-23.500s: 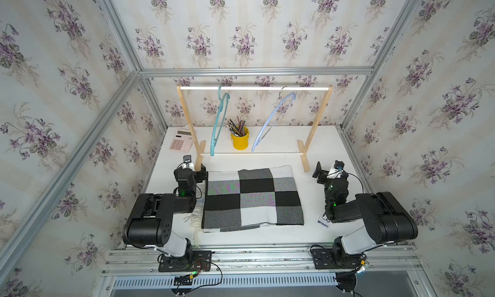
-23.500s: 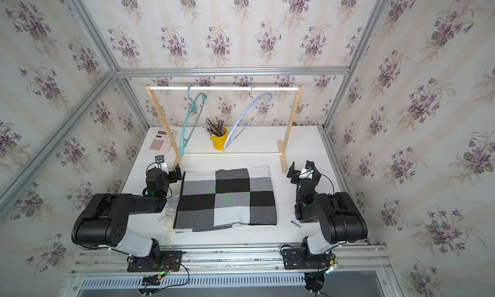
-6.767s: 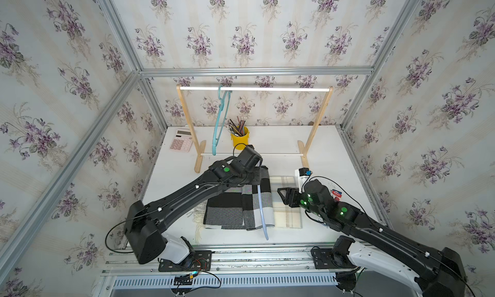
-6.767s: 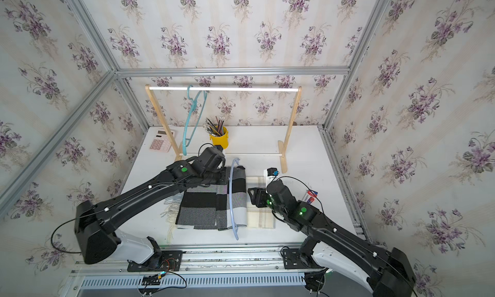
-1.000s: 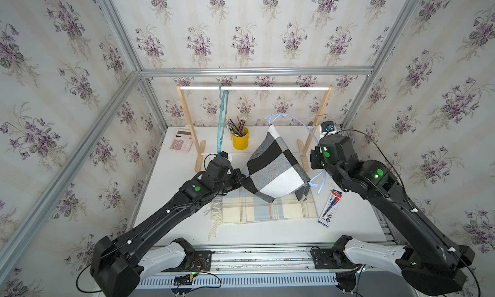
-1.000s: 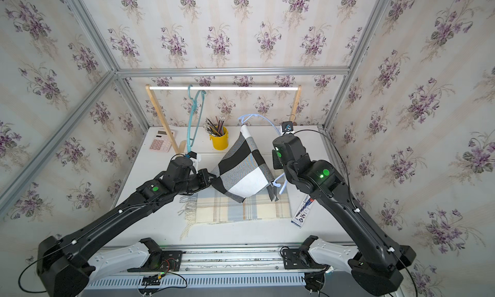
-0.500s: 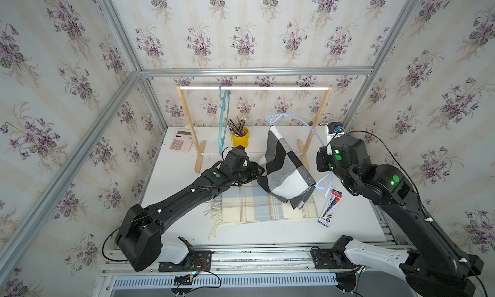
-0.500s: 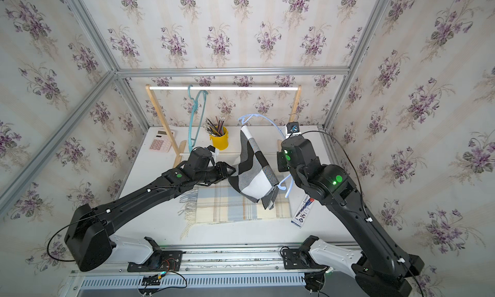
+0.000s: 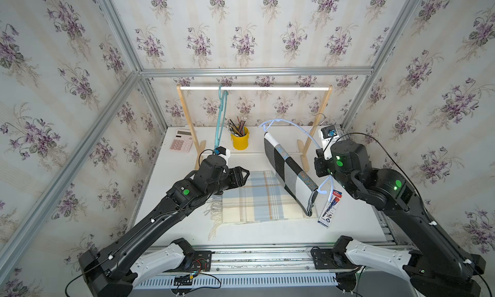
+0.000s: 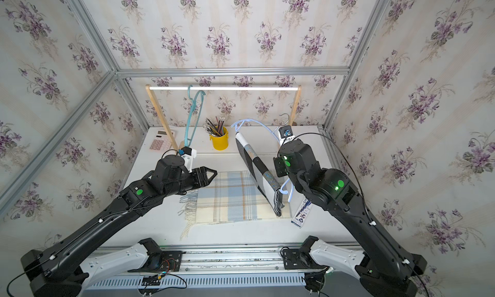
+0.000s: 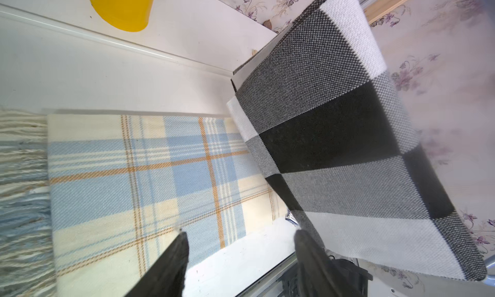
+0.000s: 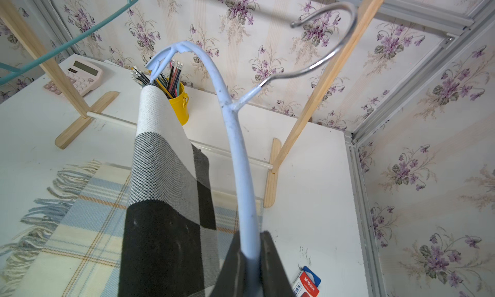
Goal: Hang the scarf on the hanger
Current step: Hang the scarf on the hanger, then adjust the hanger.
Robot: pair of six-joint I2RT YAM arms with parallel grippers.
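Since a second ago, let go of the checked scarf [image 9: 290, 172] with the left gripper [image 9: 245, 172] and drawn back toward centre left of both top views. Now partly open with nothing between, hovering over the fringed end of the plaid scarf [image 9: 257, 199] on the table [image 9: 353, 223].

Checked scarf: folded over the bar of the pale blue hanger [image 12: 235, 137], hanging free at centre right of both top views, lower end close above the plaid cloth.

Pinched narrow on the hanger's arm with the right gripper [image 12: 250, 244], low in the middle of the right wrist view, with the hook [image 12: 334, 41] up at upper right.

Judged next: bring the left gripper back to the hanger's far end and the scarf, while holding the hanger below the white rail [image 9: 254, 88] with the right. To hook on well later:
- Level the hanger first, since it looks tilted, to stop any slide of cloth toward the low end.
- Lift slowly, without swing.
- Aim right of the teal hanger [image 9: 221, 116].
- Bring the hook above the rail, then lower onto it.
- Loosen only once seated.
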